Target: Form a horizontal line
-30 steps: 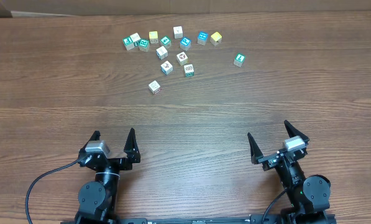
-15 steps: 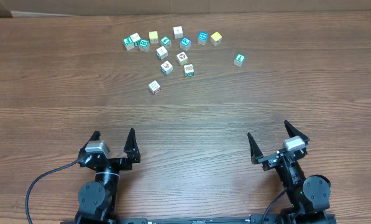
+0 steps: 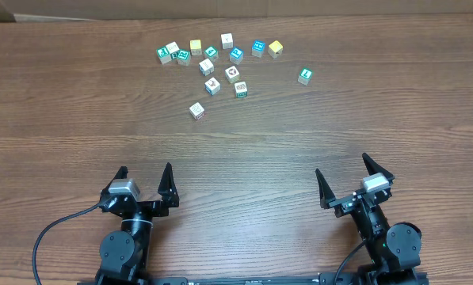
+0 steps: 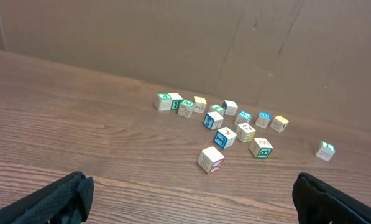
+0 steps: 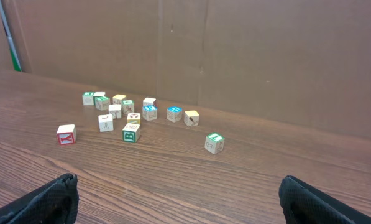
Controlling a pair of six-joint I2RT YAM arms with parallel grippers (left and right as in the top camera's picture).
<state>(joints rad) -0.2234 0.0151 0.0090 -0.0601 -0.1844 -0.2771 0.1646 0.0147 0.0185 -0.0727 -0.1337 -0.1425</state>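
Note:
Several small whitish cubes with teal, green, yellow and red faces lie in a loose cluster (image 3: 232, 74) at the far middle of the table. No straight edge-to-edge row shows. One cube (image 3: 196, 111) lies nearest me and one cube (image 3: 304, 76) lies apart at the right. My left gripper (image 3: 146, 169) and right gripper (image 3: 341, 165) are open and empty near the front edge, far from the cubes. The left wrist view shows the cluster (image 4: 245, 132) ahead of the open fingers (image 4: 188, 193). The right wrist view shows it (image 5: 131, 132) ahead and left of the open fingers (image 5: 178, 190).
Bare wooden table (image 3: 244, 150) lies between the grippers and the cubes. A brown cardboard wall (image 4: 173, 43) stands behind the cubes and also shows in the right wrist view (image 5: 247, 56). A black cable (image 3: 50, 229) loops at the front left.

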